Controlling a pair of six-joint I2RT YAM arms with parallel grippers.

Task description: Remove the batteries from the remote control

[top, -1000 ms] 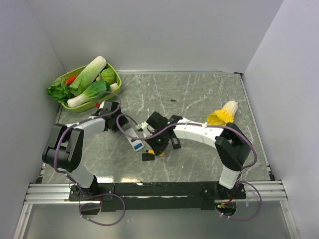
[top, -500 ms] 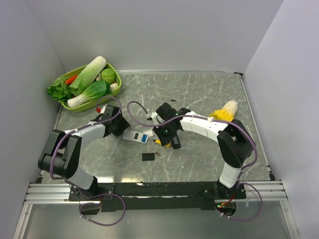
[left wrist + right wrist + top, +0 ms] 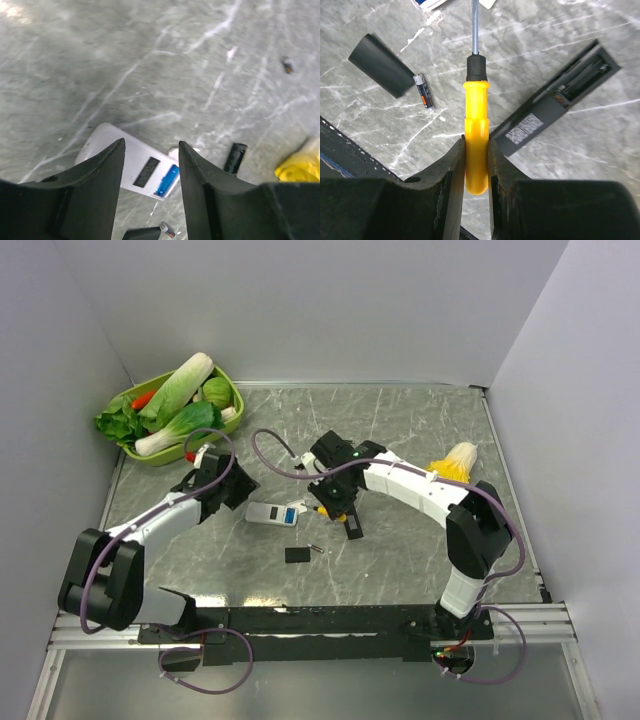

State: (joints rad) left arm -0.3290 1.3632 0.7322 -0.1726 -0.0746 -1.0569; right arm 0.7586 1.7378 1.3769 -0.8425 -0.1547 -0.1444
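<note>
Batteries show in two places. A blue battery lies crosswise in the open compartment at one end of the white remote, which lies flat on the marble table. A loose battery, slim and dark with an orange and white band near one end, lies on the table just beside the end of a flat black cover plate, not quite touching it. A black remote lies back up near them with its compartment open; the inside is dark, and I cannot tell whether a cell sits in it. The left gripper hovers above the white remote with its jaws spread and nothing between them. The right gripper is clamped on the yellow handle of a screwdriver, whose shaft runs out of the top of the right wrist view, so the tip is cut off. In the overhead view the right arm covers part of the black remote, and the loose battery is only a speck. At the right edge of the left wrist view a yellow shape is cut off and too blurred to name.
</note>
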